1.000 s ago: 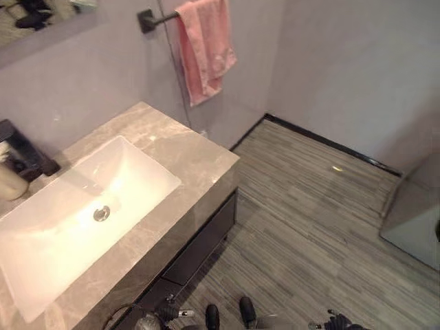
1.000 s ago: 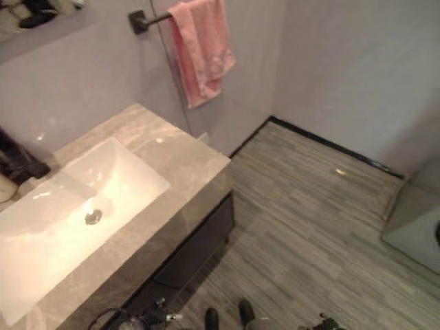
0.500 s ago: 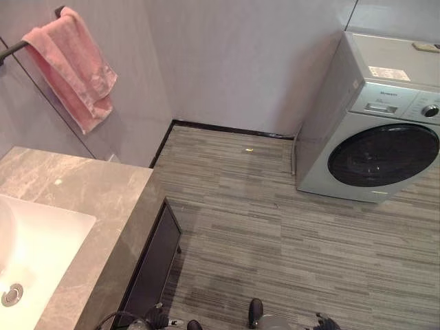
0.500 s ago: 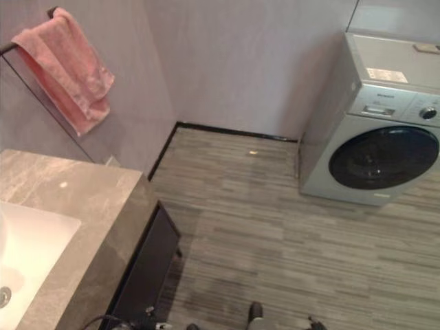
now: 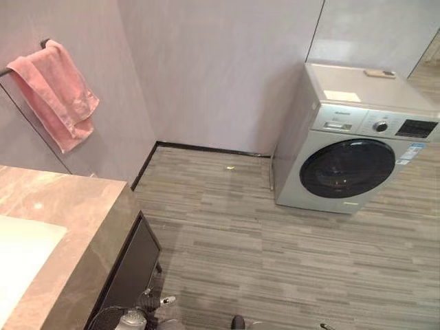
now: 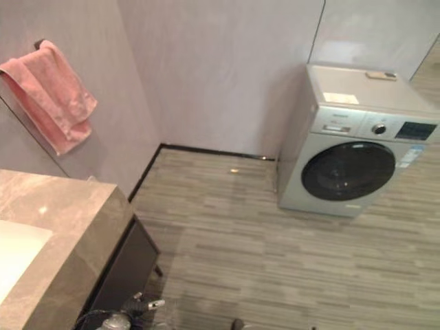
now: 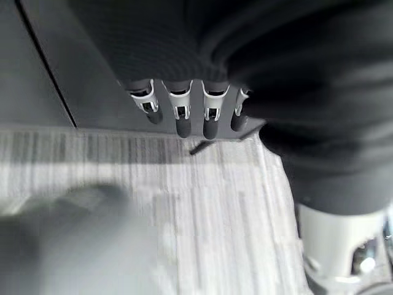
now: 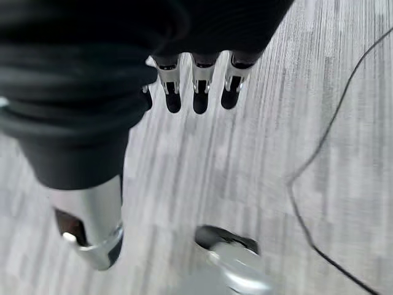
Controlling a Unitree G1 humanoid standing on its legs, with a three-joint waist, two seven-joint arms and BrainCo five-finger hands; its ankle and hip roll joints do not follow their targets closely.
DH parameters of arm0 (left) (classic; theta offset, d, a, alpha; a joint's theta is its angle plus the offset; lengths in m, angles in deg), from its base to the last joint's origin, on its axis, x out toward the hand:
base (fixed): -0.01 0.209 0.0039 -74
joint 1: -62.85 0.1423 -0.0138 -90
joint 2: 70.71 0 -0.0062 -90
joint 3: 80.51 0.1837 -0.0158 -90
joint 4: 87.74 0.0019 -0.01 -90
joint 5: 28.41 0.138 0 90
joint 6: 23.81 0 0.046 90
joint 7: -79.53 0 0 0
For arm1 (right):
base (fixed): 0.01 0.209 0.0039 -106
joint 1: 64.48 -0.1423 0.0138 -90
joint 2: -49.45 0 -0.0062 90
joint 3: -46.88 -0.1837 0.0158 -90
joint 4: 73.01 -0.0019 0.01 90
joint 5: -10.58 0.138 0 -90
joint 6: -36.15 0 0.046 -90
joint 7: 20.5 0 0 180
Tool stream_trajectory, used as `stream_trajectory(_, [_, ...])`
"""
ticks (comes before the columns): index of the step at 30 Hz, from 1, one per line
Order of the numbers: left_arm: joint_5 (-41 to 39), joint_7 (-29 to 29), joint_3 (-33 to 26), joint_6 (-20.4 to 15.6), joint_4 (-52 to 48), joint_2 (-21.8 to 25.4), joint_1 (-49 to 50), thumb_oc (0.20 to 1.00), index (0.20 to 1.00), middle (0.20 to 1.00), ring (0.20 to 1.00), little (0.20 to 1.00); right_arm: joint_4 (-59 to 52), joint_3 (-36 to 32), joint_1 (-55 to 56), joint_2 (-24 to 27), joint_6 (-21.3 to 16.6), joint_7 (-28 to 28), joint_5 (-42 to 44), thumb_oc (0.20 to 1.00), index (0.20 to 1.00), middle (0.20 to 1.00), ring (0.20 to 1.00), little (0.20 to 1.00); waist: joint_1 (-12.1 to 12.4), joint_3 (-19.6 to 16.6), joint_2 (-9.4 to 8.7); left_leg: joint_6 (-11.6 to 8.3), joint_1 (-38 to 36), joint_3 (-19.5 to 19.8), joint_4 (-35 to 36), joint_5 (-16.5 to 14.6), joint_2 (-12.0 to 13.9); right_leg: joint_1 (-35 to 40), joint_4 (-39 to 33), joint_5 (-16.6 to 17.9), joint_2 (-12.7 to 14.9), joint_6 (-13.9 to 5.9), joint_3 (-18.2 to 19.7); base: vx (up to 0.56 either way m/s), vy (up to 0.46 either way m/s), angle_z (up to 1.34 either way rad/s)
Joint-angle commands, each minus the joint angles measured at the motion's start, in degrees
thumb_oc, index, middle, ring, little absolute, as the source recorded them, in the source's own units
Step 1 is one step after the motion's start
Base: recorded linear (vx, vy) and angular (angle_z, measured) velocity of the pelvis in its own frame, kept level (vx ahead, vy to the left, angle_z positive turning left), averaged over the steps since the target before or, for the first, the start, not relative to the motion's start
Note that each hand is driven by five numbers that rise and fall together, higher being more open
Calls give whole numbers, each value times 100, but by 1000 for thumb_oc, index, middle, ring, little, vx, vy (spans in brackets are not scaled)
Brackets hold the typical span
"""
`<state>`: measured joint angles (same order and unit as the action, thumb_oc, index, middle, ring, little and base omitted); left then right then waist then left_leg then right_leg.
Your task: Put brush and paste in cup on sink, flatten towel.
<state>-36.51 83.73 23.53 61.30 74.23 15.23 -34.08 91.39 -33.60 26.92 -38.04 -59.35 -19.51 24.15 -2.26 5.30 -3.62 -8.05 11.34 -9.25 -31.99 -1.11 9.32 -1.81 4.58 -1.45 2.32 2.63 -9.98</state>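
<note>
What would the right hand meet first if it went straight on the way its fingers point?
Most likely the striped floor: the right hand hangs with straight fingers aimed down at it, nothing between as far as its wrist view shows.

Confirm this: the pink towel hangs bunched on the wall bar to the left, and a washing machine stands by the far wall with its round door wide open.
Not quite. The washing machine's round door is closed, flush with its front, as the left eye view shows. The rest holds: the pink towel hangs bunched on the wall bar at the left, and the machine stands against the far wall.
</note>
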Motion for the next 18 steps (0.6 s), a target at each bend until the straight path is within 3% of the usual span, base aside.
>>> stream_trajectory(1, [-64,173,85,-293,-409,46,-242,1000,1000,1000,1000,1000,-116,-80,17,208,-208,-120,452,1000,1000,1000,1000,1000,118,92,125,493,-154,-185,1422,199,-389,582,-243,-268,-101,-523,48,165,61,-4])
stream_trajectory(2, [-31,231,170,-315,-554,60,-207,1000,1000,1000,1000,1000,-276,-100,51,214,-264,-23,464,1000,1000,1000,1000,1000,161,80,180,483,-206,-128,1981,372,-282,597,-103,-365,-173,-523,41,161,59,-14])
stream_trajectory(4, [-133,293,191,-422,-852,114,-118,1000,1000,1000,1000,1000,-699,-178,133,153,-432,58,695,1000,1000,1000,1000,1000,148,90,163,558,-428,-76,2064,264,-341,555,341,-507,-191,-536,-63,116,65,-24])
stream_trajectory(5, [-253,289,218,-445,-1130,158,-157,1000,1000,1000,1000,1000,-1024,-306,104,103,-537,86,1032,1000,1000,1000,1000,1000,80,155,147,582,-437,-74,1951,124,-375,335,799,-606,-113,-586,-141,-17,44,-23])
stream_trajectory(8, [-227,335,306,-499,-1441,191,-103,1000,1000,1000,1000,1000,-1281,-444,154,65,-632,104,1294,1000,1000,1000,1000,1000,48,191,171,641,-485,-98,1795,-98,-434,138,1244,-723,45,-635,-249,4,116,8])
stream_trajectory(10, [-348,369,360,-565,-1904,250,-54,1000,1000,1000,1000,1000,-1734,-538,87,42,-724,265,1365,1000,1000,1000,1000,1000,67,280,183,703,-420,-85,1318,-408,-465,-25,1757,-932,211,-640,-335,-1,99,13])
stream_trajectory(13, [-467,372,372,-612,-2257,319,-23,1000,1000,1000,1000,1000,-2038,-571,-2,68,-733,251,1533,1000,1000,1000,1000,1000,110,345,180,774,-368,-113,983,-634,-454,-80,2040,-1116,264,-616,-339,21,79,19])
stream_trajectory(18, [138,449,550,-588,-2701,546,-63,1000,1000,1000,1000,1000,-2410,-527,-134,128,-789,268,1530,1000,1000,1000,1000,1000,208,425,194,898,-205,-97,506,-979,-503,-111,2240,-1300,353,-624,-358,26,73,-8])
